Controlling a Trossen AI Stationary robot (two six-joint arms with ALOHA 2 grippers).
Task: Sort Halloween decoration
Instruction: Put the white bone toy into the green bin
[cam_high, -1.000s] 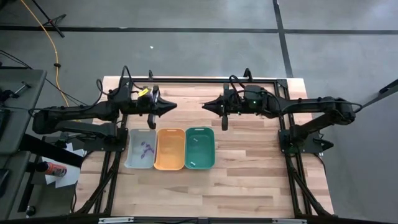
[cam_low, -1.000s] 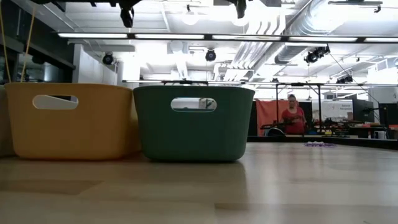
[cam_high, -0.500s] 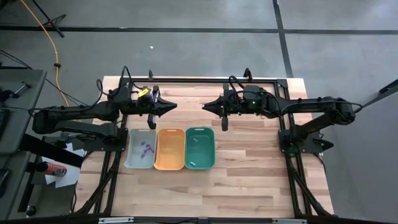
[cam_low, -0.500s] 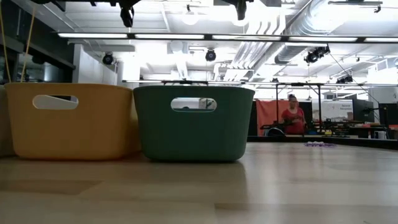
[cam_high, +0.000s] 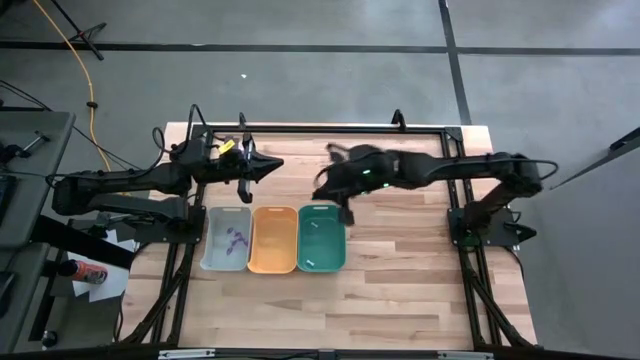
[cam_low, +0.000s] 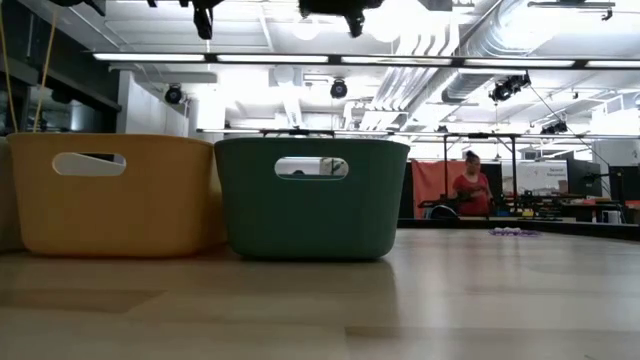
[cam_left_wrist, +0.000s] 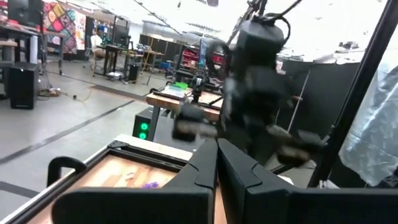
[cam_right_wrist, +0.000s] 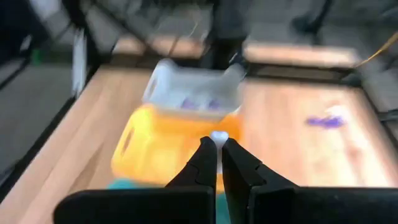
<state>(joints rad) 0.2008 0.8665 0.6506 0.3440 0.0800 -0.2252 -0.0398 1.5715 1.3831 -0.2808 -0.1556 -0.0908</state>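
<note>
Halloween decoration: purple pieces (cam_high: 236, 238) are seen in the grey tray in the high view, left of centre; small white pieces (cam_high: 315, 227) are seen in the teal tray. More purple bits (cam_right_wrist: 325, 121) lie on the bare wood in the right wrist view, right of centre, though blur makes their outline uncertain.
Right gripper jaws: closed on a small white piece.
Right gripper (cam_high: 322, 190): placed just above the upper edge of the teal tray in the high view, near the frame's centre; in its own wrist view (cam_right_wrist: 216, 163) the fingers point toward the orange tray.
Left gripper jaws: pressed together, nothing held.
Left gripper (cam_high: 275, 165): held above the bare wood, up and left of centre in the high view, apart from the trays; its fingers (cam_left_wrist: 214, 171) are seen at the bottom centre of its wrist view.
Grey tray (cam_high: 209, 250): leftmost of three in a row, touching the orange one.
Orange tray (cam_high: 274, 240): middle of the row.
Teal tray (cam_high: 322, 240): rightmost of the row.
Table (cam_high: 400, 290): light wood planks, seen in a black frame.
Person (cam_low: 467, 185): seen far behind the table, right of centre in the low view.
</note>
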